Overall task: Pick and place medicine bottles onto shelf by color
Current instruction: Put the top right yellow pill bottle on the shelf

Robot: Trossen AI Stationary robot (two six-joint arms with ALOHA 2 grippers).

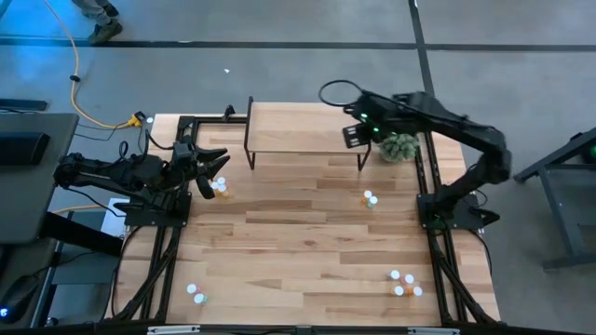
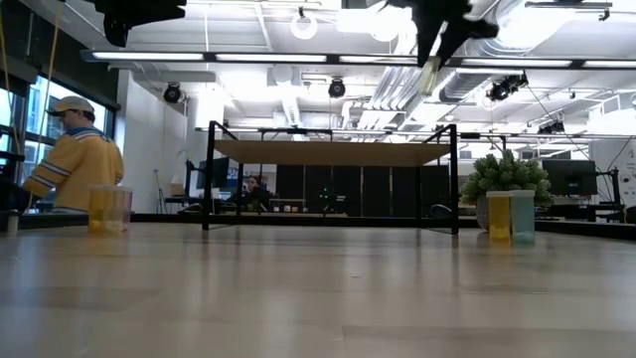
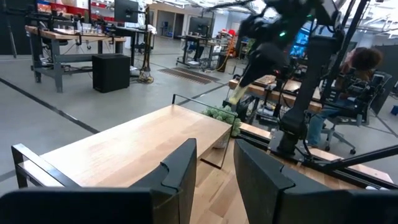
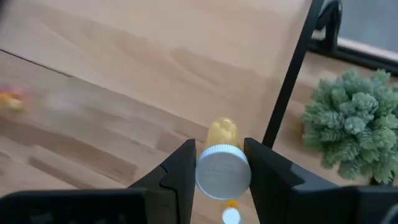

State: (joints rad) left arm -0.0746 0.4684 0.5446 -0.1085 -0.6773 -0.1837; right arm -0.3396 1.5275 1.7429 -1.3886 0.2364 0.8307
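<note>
A yellowish medicine bottle (image 4: 222, 163) is held above the shelf's (image 1: 303, 130) right end by the right gripper (image 1: 357, 136), its fingers closed partway on the white cap. For a clean placement, the bottle should be lowered upright onto the wood top (clear of the plant (image 1: 399, 146) just beside) and released only once seated. The left gripper (image 1: 214, 173) is parked over bottles (image 1: 220, 189) at the table's left, slightly parted and empty.

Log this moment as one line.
right gripper: shut on yellow bottle, above shelf right end | left gripper: empty, beside table's left edge
</note>
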